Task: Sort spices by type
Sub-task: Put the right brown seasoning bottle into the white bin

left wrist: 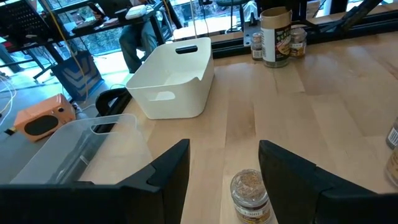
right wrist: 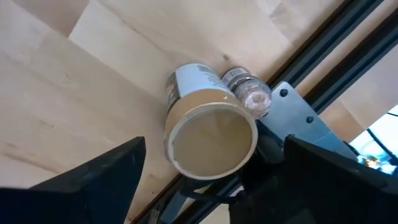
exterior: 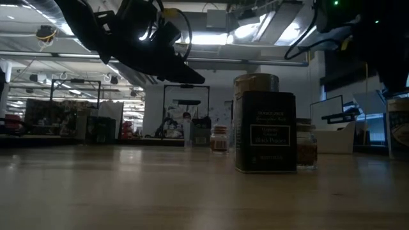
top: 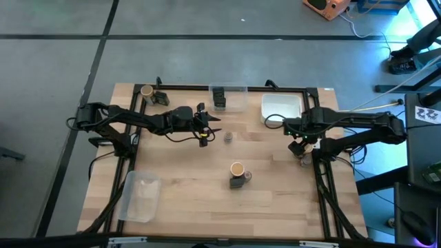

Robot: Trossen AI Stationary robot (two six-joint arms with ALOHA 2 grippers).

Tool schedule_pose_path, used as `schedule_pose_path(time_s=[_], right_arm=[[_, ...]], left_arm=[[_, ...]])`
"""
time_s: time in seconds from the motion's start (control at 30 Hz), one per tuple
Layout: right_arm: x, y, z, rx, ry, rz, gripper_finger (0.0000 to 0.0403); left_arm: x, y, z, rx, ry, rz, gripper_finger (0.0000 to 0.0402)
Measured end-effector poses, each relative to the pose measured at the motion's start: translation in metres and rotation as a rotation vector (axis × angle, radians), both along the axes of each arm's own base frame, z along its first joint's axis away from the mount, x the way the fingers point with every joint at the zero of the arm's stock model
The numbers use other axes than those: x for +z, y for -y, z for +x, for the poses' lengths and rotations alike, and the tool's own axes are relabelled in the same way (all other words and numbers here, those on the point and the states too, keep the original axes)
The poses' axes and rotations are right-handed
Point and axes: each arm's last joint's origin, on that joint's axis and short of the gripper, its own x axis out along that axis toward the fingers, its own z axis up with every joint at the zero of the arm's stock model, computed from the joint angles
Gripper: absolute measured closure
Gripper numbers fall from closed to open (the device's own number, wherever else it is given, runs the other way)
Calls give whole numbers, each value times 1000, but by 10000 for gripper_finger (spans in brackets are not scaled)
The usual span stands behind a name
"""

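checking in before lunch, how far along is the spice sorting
Early. Two dark tins already sit in the clear tray. The left claw is open, holding still short of a small jar mid-table. The right claw is open over a tan-topped jar at the right edge. Other jars are scattered.

The right hand (right wrist: 205,180) hangs spread wide over a round tan-topped jar (right wrist: 208,134) on the pale wooden counter (right wrist: 74,93). A tiny clear jar (right wrist: 249,93) touches it, beside a black frame rail (right wrist: 336,43).
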Motion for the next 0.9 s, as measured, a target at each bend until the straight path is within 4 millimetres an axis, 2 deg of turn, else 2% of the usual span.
schedule_pose_path(time_s=[0.47,0.9], right_arm=[[-31,-1,-2,-3,-73,34,22],[-36,0,1,23,-32,6,33]], left_arm=[[0,0,0,-4,-8,12,227],[-1,0,0,-3,-9,9,227]])
